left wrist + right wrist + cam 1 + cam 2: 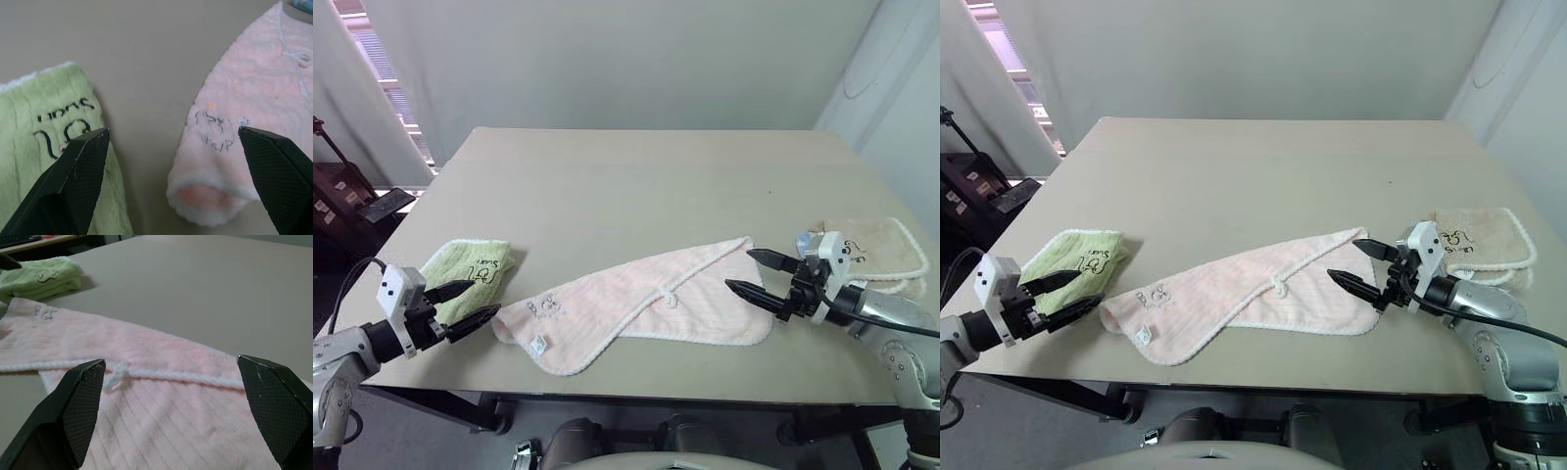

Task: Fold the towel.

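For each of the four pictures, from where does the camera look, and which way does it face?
Left and right eye views: from the head, down over the table; both arms show.
Left wrist view: along the open left claw at the pink towel and green towel.
Right wrist view: along the open right claw across the pink towel.
All four views share both of these towels.

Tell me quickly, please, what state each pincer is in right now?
Left pincer: open, holding nothing, beside the pink towel.
Right pincer: open, holding nothing.
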Robot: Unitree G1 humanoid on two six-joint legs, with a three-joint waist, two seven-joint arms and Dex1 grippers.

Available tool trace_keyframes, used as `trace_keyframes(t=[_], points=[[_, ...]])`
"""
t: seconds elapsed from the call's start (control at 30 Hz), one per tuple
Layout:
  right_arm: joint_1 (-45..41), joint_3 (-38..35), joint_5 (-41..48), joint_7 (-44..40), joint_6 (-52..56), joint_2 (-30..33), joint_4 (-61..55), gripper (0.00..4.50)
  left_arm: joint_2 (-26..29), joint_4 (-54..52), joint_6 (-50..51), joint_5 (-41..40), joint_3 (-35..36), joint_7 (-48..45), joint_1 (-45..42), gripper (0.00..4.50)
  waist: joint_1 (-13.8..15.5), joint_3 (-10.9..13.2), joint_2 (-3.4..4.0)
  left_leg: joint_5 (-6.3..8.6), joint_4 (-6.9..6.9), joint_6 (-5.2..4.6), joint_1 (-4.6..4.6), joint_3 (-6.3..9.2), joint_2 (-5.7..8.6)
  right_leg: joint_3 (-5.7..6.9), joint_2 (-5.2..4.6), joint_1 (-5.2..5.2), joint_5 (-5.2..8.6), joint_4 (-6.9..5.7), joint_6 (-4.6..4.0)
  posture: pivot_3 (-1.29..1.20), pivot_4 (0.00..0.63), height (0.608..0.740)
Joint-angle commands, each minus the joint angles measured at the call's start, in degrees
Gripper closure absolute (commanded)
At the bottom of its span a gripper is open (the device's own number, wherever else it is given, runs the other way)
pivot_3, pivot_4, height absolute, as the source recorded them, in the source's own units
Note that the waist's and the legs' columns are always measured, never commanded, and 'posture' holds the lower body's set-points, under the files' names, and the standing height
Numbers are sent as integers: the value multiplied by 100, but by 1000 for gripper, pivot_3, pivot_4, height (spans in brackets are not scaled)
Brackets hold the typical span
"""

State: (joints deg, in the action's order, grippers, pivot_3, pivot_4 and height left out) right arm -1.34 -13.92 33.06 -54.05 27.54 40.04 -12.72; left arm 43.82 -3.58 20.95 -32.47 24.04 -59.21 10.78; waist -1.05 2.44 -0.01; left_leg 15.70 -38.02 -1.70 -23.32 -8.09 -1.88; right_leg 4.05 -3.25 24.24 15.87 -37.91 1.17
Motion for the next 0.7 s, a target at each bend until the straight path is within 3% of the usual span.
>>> trace_keyframes(t=[0.03,0.4,0.7], points=[[-314,3,169,92,50,-93,-90,0,62,-217,5,-62,104,0,-42,60,0,0,0,0,0,0,0,0,0,0,0,0,0,0,0,0,0,724],[-1160,242,-200,552,-255,-584,666,0,5,-495,43,-89,-36,22,-20,60,-10,1,2,-1,-2,2,-2,-4,2,-1,-3,6,-1,-6,-2,0,0,724],[-2192,673,-1105,678,-474,-494,2957,0,-135,-496,-80,37,-468,64,-336,60,-17,-1,3,-6,-4,8,-2,-8,3,0,-5,8,-2,-14,-3,0,0,724]])
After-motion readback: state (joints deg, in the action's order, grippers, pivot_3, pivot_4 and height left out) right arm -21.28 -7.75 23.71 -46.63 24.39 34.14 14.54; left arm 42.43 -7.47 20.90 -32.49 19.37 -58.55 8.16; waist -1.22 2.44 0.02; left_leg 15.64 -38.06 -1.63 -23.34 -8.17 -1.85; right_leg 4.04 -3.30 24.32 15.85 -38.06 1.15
